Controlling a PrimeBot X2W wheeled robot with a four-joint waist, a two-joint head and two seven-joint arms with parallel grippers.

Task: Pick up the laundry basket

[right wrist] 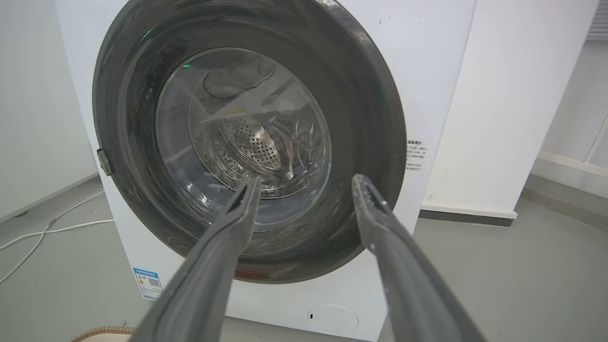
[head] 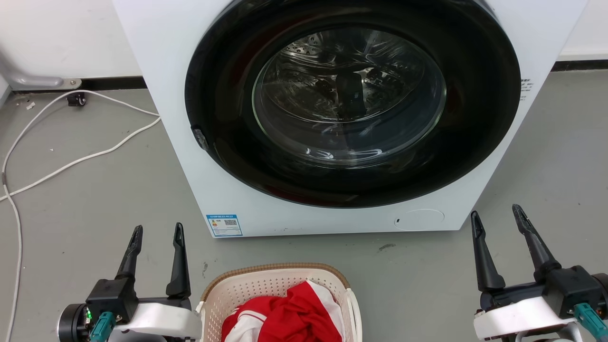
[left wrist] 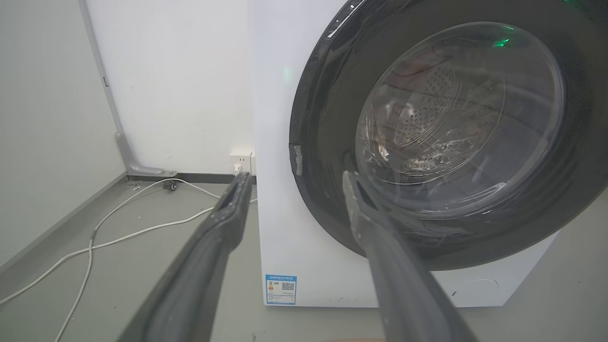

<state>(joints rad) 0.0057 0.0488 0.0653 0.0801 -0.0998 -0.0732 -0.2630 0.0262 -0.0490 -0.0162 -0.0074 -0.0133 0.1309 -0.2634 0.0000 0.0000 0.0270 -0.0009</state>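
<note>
The laundry basket (head: 266,289) stands on the floor at the bottom middle of the head view, cream and perforated with a brown rim, holding red and white cloth (head: 289,316). A bit of its brown rim (right wrist: 102,331) shows at the bottom left of the right wrist view. My left gripper (head: 157,232) is open to the left of the basket, fingers pointing at the washer and apart from the basket. Far to the right, my right gripper (head: 496,216) is open with nothing between its fingers. Both appear open in the wrist views, left gripper (left wrist: 297,178) and right gripper (right wrist: 306,180).
A white front-loading washer (head: 332,209) with a shut dark round door (head: 351,104) stands just beyond the basket. White cables (head: 71,161) trail over the grey floor at the left. A white wall and skirting (right wrist: 470,213) stand right of the washer.
</note>
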